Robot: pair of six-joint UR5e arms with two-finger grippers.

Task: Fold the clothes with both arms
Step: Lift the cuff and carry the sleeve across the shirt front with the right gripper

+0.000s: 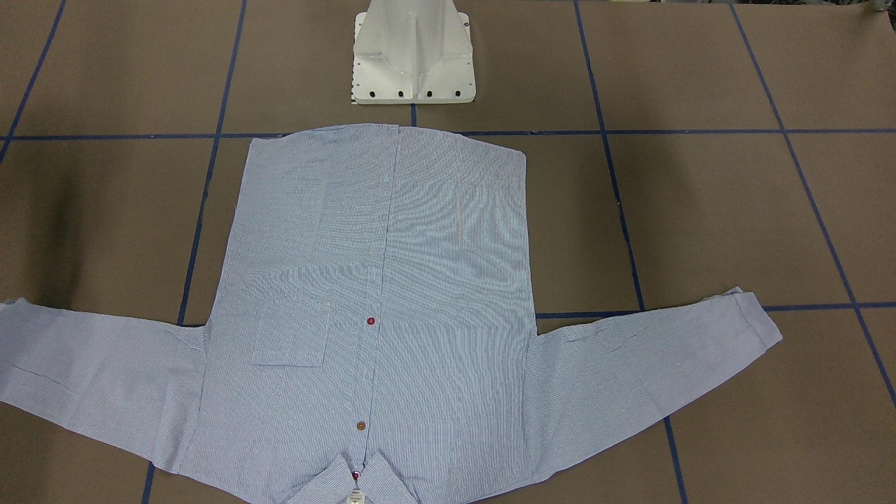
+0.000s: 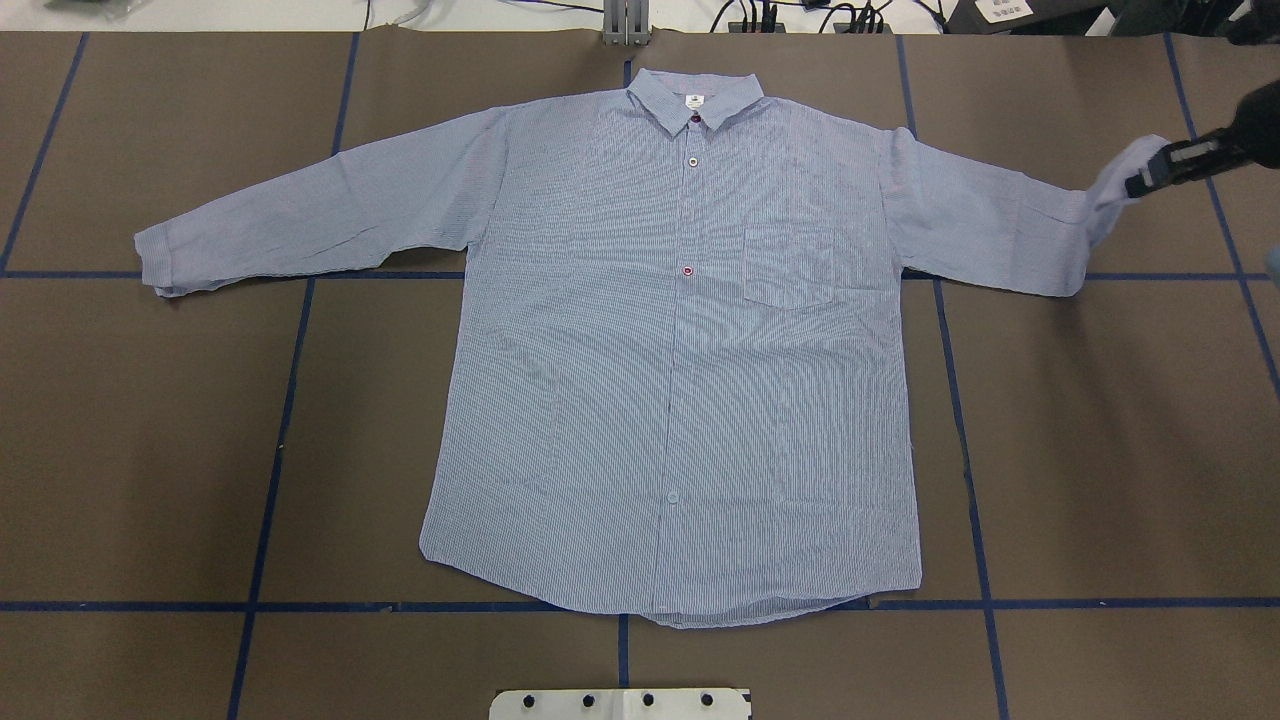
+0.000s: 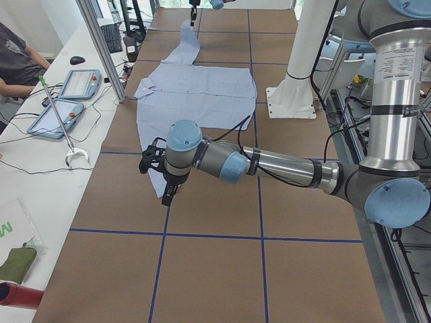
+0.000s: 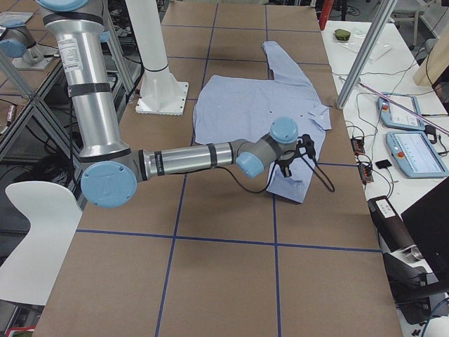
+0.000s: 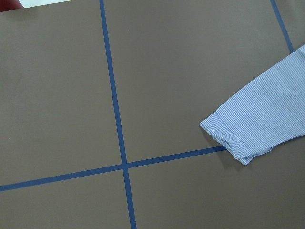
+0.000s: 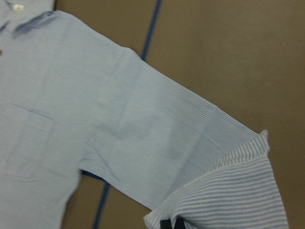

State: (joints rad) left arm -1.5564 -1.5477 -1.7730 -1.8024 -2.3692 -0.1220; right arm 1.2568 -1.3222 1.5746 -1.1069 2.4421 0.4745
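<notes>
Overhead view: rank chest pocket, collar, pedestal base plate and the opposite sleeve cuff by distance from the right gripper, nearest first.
From the right gripper, holding the shirt's cuff at the view's right edge:
1. chest pocket, on the gripper's side of the buttons.
2. collar, top centre.
3. base plate, bottom centre.
4. opposite sleeve cuff, far left.

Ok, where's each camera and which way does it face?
Front: across the table, facing the base, over the shirt; no arms.
Overhead: behind the base, looking forward; right tool at right edge.
Left side: table's end; left arm near.
Right side: opposite end; right arm near.
Left wrist: down on a cuff; no tool.
Right wrist: down on the other sleeve; tool tip.
Shared: front and overhead show base and shirt, flipped.
</notes>
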